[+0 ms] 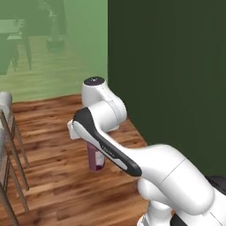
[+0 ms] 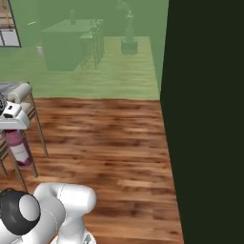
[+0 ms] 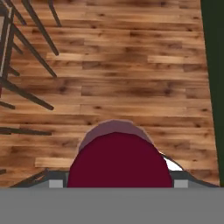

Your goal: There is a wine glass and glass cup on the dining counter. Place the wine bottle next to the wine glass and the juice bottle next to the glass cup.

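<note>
Transport is underway: the gripper (image 2: 14, 125) is carrying the juice bottle (image 1: 95, 158), jaws clamped on it just under its maroon cap, above the wooden floor (image 2: 109, 143) beside the stools (image 2: 28, 124). The bottle is hanging upright (long axis vertical, cap toward the hand), and next the arm is likely needing to reach the dining counter and the glass cup.

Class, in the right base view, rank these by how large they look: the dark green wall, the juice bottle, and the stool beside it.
1. Dark green wall, by far the largest.
2. Stool.
3. Juice bottle, partly hidden by the gripper above it.
</note>
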